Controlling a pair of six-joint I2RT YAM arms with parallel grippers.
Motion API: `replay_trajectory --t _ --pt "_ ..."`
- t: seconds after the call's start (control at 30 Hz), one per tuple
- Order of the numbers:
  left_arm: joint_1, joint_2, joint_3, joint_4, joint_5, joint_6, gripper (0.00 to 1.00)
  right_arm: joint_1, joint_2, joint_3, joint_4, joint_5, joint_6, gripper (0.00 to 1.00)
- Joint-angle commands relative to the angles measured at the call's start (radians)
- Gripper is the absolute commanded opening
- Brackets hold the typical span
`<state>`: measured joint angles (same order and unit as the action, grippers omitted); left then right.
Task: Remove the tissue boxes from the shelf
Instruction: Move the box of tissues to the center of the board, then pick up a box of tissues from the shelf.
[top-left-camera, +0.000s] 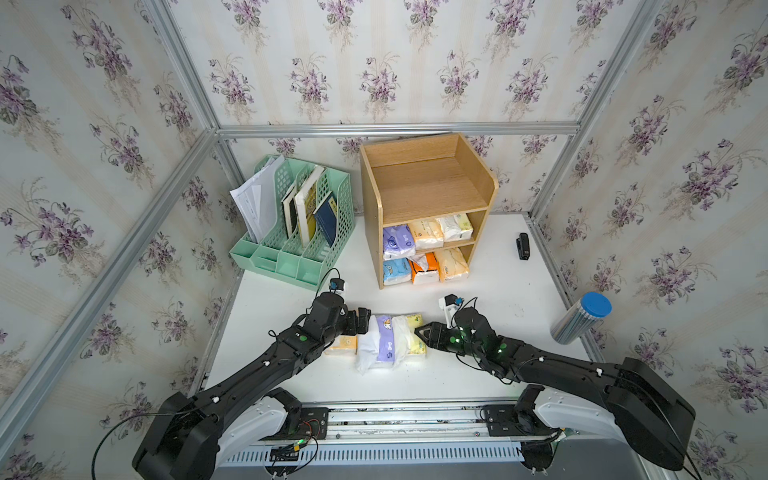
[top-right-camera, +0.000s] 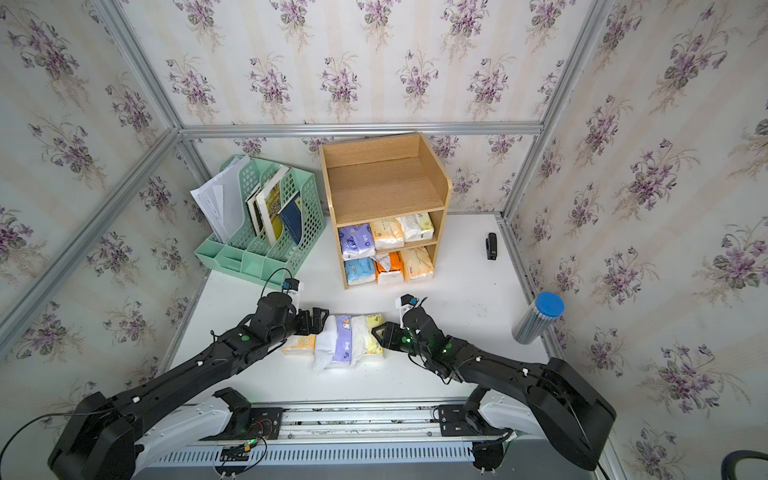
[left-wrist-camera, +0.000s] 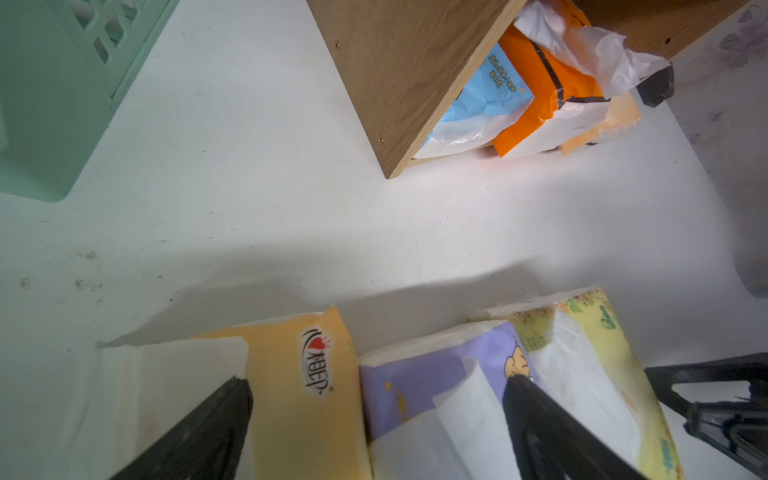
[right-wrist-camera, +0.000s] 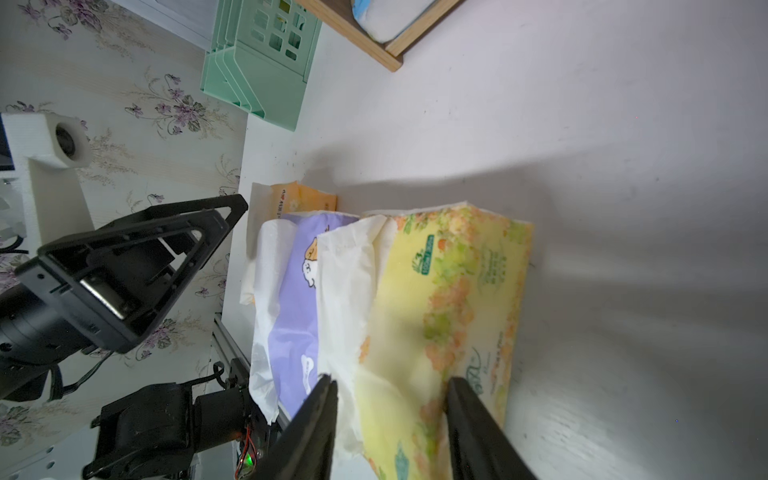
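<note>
Left gripper (top-left-camera: 364, 321) gapes. Right gripper (top-left-camera: 419, 332) straddles the pale pack (right-wrist-camera: 457, 291) on the table (top-left-camera: 498, 291), half-parted; grip unclear. Six packs (top-left-camera: 424, 235) sit in the shelf (top-left-camera: 428, 187), ends outward, ahead of both; the right looks nearer.
</note>
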<state>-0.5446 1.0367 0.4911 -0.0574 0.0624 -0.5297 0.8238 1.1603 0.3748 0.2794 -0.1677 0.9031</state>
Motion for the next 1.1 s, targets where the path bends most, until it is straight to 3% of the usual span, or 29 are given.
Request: replay_trajectory --t 0.0,0.2,0.4,0.63,1.07 --pt "0.000 0.002 0.036 -0.019 0.040 0.025 0.99 0.003 -0.007 0.050 -0.059 0.057 -0.051 0.50" --pt "0.009 -0.086 0.161 -0.182 -0.139 0.075 0.99 0.002 -0.124 0.159 -0.248 0.247 -0.135 0.54" --pt "0.055 -0.019 0.304 -0.120 -0.029 0.144 0.99 -0.042 -0.192 0.222 -0.111 0.271 -0.201 0.52" --pt "0.057 0.152 0.416 -0.066 0.040 0.142 0.99 -0.178 -0.022 0.366 0.017 0.167 -0.166 0.48" --pt "0.057 0.183 0.375 -0.025 0.128 0.101 0.99 -0.197 0.239 0.536 0.091 0.193 -0.134 0.51"
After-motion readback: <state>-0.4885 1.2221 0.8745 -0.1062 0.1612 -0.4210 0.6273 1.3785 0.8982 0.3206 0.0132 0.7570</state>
